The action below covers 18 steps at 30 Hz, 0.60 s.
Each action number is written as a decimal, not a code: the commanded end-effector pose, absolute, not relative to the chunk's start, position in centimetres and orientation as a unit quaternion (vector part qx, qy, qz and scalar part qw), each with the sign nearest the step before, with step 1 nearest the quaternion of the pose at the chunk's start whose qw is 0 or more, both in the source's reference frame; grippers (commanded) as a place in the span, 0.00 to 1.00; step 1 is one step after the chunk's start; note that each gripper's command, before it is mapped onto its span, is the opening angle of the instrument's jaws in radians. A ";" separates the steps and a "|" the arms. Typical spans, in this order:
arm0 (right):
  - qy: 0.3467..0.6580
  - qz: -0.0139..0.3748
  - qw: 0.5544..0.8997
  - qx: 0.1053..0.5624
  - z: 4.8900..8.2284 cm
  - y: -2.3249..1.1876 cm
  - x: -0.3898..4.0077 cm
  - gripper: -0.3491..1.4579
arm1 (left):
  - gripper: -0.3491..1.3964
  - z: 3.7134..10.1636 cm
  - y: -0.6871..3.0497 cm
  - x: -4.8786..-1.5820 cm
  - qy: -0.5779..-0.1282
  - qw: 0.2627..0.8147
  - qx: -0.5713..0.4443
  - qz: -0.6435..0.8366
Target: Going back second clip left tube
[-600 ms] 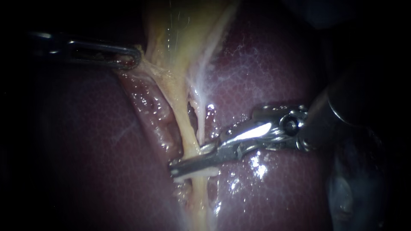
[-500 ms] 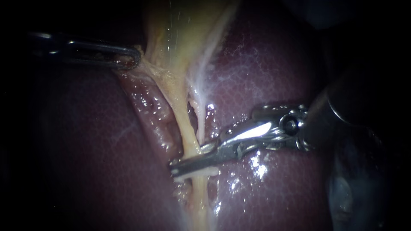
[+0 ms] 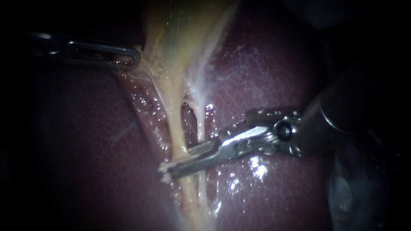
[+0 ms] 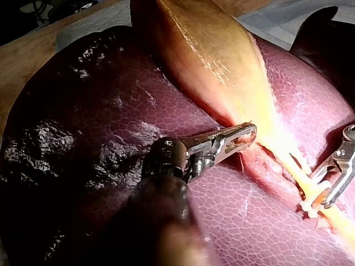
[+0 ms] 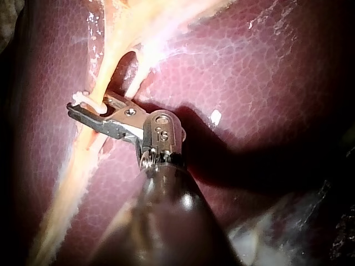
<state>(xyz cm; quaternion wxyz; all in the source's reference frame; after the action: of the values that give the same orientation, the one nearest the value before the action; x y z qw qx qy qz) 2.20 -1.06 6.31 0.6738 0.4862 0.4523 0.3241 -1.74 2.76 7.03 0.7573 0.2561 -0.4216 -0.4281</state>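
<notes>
The liver (image 3: pixel 265 77) fills the view. The yellow gallbladder (image 3: pixel 180 30) lies over it and narrows into the left tube (image 3: pixel 175 111), with the thinner right tube (image 3: pixel 200 124) just beside. The left instrument (image 3: pixel 128 57) has its jaws closed on the gallbladder's edge. The right instrument (image 3: pixel 177 161) has its jaws slightly apart astride the left tube, gripping nothing. A whitish piece (image 3: pixel 165 167) at their tips is probably the clip. The step appears to be the withdrawal, so next the jaws need to slide clear without dragging the tube.

Both the left instrument (image 3: pixel 130 57) and right instrument (image 3: pixel 177 162) have dark shafts and silvery, screw-pivoted metal wrists.
</notes>
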 end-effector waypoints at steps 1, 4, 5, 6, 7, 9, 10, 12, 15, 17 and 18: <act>0.460 0.313 0.680 0.478 6.32 -1.07 2.18 0.47 | 0.00 7.03 2.76 -1.74 -0.421 0.758 0.255 -0.428; 0.482 0.281 0.697 0.451 6.30 -1.10 2.13 0.47 | 0.00 7.04 2.75 -1.74 -0.421 0.758 0.255 -0.428; 0.489 0.271 0.703 0.439 6.29 -1.10 2.11 0.47 | 0.00 7.04 2.75 -1.73 -0.421 0.758 0.255 -0.428; 0.496 0.260 0.712 0.425 6.28 -1.12 2.08 0.47 | 0.00 7.04 2.75 -1.73 -0.421 0.758 0.255 -0.428; 0.501 0.252 0.719 0.410 6.27 -1.13 2.05 0.47 | 0.00 7.04 2.75 -1.73 -0.422 0.758 0.255 -0.428; 0.514 0.231 0.737 0.374 6.24 -1.14 1.98 0.47 | 0.00 7.04 2.75 -1.73 -0.422 0.758 0.255 -0.428; 0.517 0.222 0.743 0.362 6.23 -1.15 1.94 0.47 | 0.00 7.04 2.75 -1.73 -0.422 0.758 0.255 -0.428; 0.530 0.196 0.757 0.328 6.20 -1.15 1.85 0.47 | 0.00 7.04 2.75 -1.73 -0.422 0.758 0.255 -0.428; 0.545 0.163 0.771 0.285 6.12 -1.13 1.70 0.47 | 0.00 7.04 2.75 -1.73 -0.422 0.758 0.255 -0.428; 0.553 0.143 0.780 0.257 6.05 -1.09 1.60 0.47 | 0.00 7.04 2.75 -1.72 -0.422 0.758 0.256 -0.428; 0.556 0.132 0.783 0.243 6.00 -1.06 1.55 0.47 | 0.00 7.04 2.75 -1.72 -0.422 0.758 0.256 -0.428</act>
<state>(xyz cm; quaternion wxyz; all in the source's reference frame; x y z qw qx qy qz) 1.52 -1.03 5.97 0.7862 0.2329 0.5587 0.1246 -1.72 2.74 7.04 0.7578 0.2553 -0.4213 -0.4279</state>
